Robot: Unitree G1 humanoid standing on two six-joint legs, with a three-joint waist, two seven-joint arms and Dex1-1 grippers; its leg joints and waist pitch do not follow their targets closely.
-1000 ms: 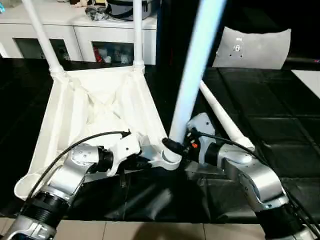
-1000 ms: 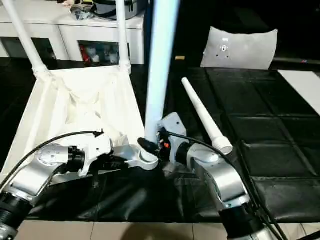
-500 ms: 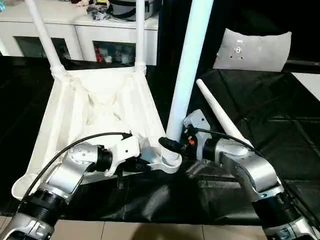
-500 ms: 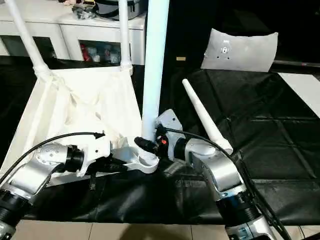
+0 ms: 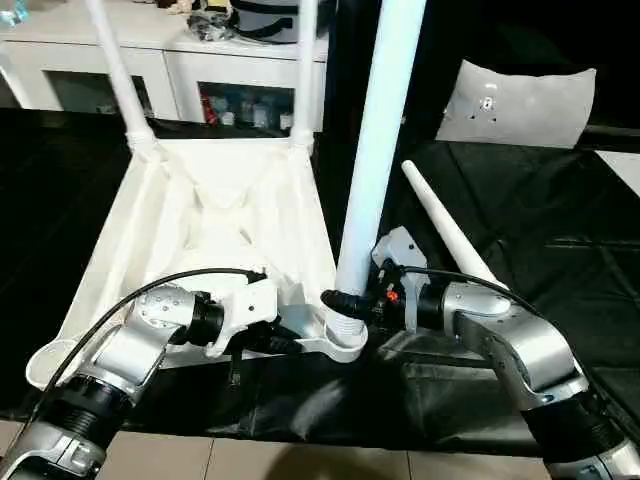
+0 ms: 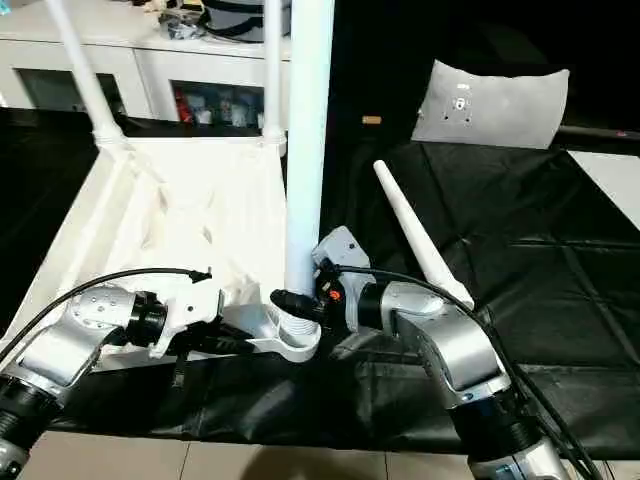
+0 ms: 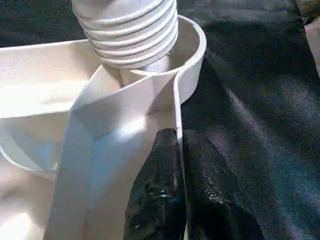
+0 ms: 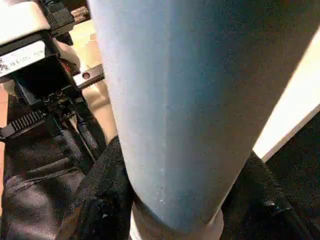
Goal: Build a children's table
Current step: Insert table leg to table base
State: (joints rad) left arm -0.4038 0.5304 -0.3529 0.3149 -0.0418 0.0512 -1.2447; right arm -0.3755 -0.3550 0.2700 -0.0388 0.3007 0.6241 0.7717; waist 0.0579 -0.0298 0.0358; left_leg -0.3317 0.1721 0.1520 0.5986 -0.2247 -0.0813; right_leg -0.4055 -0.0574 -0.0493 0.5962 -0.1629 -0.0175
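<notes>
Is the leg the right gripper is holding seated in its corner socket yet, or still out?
Entering, not seated: the leg's threaded end sits in the corner socket with ridges exposed.

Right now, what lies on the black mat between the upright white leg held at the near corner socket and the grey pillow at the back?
In the left eye view, one loose white tapered plastic leg lies there on the black mat, flared end nearest the robot.

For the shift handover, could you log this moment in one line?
left gripper: shut on table top rim | right gripper: holding leg upright in corner socket
</notes>
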